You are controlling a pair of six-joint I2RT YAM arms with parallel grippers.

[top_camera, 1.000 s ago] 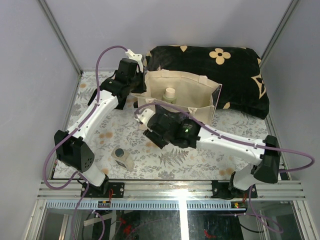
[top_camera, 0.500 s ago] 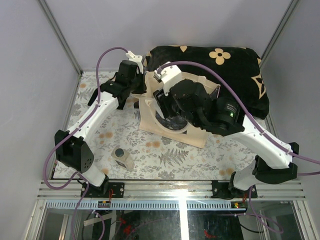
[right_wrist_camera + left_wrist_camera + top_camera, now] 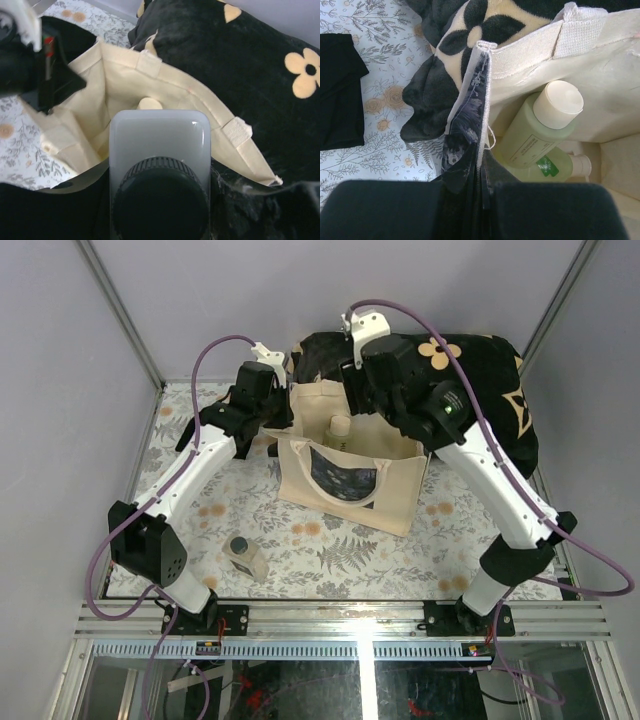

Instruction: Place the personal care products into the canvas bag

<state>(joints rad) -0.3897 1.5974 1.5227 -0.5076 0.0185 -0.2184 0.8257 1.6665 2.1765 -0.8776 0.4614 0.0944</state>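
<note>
From where I stand, this is the drop-in step for the white bottle (image 3: pixel 160 150). The right fingers (image 3: pixel 50 215) are set about halfway open and clamped round its body, dark cap toward the wrist. They hang over the far side of the canvas bag (image 3: pixel 350 475), just in front of the black cushion (image 3: pixel 480 390). The left fingers (image 3: pixel 385 210) are pinched fully together on the bag's left edge, holding the mouth open. Two pale green bottles (image 3: pixel 540 130) lie inside, and the squat bottle (image 3: pixel 245 556) sits alone on the worktop (image 3: pixel 330 550), near and left of the bag. Next, I'd say, the right arm needs to centre over the opening, come lower, and then let go without snagging a handle or the rim; the squat bottle would follow.
</note>
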